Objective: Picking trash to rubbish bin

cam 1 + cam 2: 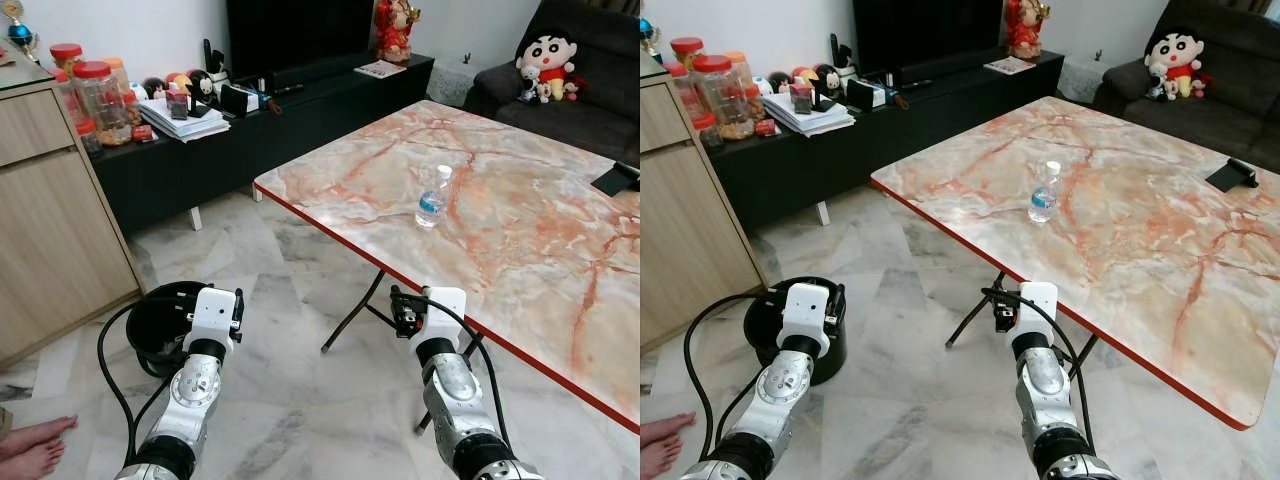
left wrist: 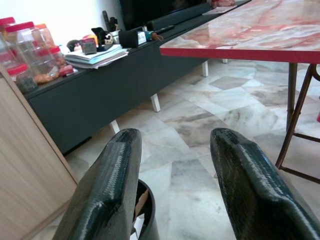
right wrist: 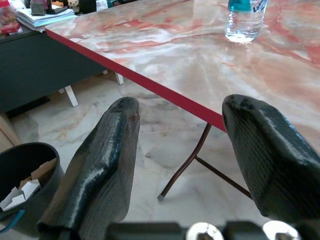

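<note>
Both arms reach forward low over the marble floor, the left hand (image 2: 170, 185) and right hand (image 3: 180, 165) each spread and holding nothing. The black rubbish bin (image 1: 160, 325) sits half hidden behind the left arm, with paper scraps inside. Farther off, a small water bottle (image 1: 433, 197) stands upright on the marbled tabletop (image 1: 520, 230).

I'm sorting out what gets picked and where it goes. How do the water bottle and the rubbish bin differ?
The water bottle stands on the marble-patterned table; the rubbish bin sits on the floor by the wooden cabinet. The water bottle is clear, slim and capped; the rubbish bin is black, wide and open-topped. The rubbish bin holds paper scraps; the water bottle looks nearly empty. Both stand upright.
</note>
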{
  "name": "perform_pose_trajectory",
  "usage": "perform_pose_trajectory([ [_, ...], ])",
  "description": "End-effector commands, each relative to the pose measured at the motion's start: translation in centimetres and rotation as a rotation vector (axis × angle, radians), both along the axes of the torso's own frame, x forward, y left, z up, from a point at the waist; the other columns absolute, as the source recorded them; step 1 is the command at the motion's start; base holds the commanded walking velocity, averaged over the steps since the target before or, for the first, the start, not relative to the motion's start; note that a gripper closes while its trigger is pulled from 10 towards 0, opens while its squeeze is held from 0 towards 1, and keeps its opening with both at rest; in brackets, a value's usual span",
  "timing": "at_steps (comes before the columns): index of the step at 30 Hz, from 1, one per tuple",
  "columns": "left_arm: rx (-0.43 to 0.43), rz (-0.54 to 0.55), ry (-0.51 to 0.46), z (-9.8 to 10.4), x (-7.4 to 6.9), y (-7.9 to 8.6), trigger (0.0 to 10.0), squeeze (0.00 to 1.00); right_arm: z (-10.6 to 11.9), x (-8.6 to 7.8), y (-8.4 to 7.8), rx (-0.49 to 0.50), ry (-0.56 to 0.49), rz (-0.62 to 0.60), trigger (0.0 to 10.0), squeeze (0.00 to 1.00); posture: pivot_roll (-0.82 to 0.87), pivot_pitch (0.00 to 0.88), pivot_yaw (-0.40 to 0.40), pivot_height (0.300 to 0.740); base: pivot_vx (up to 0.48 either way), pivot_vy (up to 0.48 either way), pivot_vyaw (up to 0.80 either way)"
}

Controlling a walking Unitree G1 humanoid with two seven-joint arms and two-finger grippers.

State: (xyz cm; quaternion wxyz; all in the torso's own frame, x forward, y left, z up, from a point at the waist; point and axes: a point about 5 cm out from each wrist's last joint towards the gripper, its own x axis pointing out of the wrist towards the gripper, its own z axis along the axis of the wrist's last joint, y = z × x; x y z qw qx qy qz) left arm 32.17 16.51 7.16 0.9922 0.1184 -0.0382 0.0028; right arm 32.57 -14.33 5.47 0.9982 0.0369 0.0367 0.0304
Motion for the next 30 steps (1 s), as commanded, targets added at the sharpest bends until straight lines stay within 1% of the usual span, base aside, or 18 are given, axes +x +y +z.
perform_pose_trajectory([
  [1, -0.005, -0.012, -0.006, 0.03, -0.10, -0.27, 10.0, 0.00, 0.64, 0.35, 0.06, -0.009, -0.028, 0.010, 10.0, 0.00, 0.13, 0.000, -0.070, 0.740, 0.000, 0.000, -0.80],
  [11, 0.005, -0.018, -0.011, -0.02, -0.24, -0.75, 10.0, 0.00, 0.73, 0.39, 0.27, -0.007, -0.031, 0.019, 10.0, 0.00, 0.13, 0.000, -0.072, 0.740, 0.000, 0.000, -0.80],
  [15, 0.016, -0.015, -0.009, -0.05, -0.25, -0.78, 10.0, 0.00, 0.69, 0.37, 0.33, -0.007, -0.029, 0.021, 10.0, 0.00, 0.13, 0.000, -0.072, 0.740, 0.000, -0.412, -0.80],
  [30, 0.003, -0.028, -0.023, 0.14, -0.27, -0.99, 10.0, 0.00, 0.62, 0.32, 0.49, -0.004, -0.026, 0.025, 10.0, 0.00, 0.13, 0.000, -0.071, 0.740, 0.000, 0.000, -0.80],
])
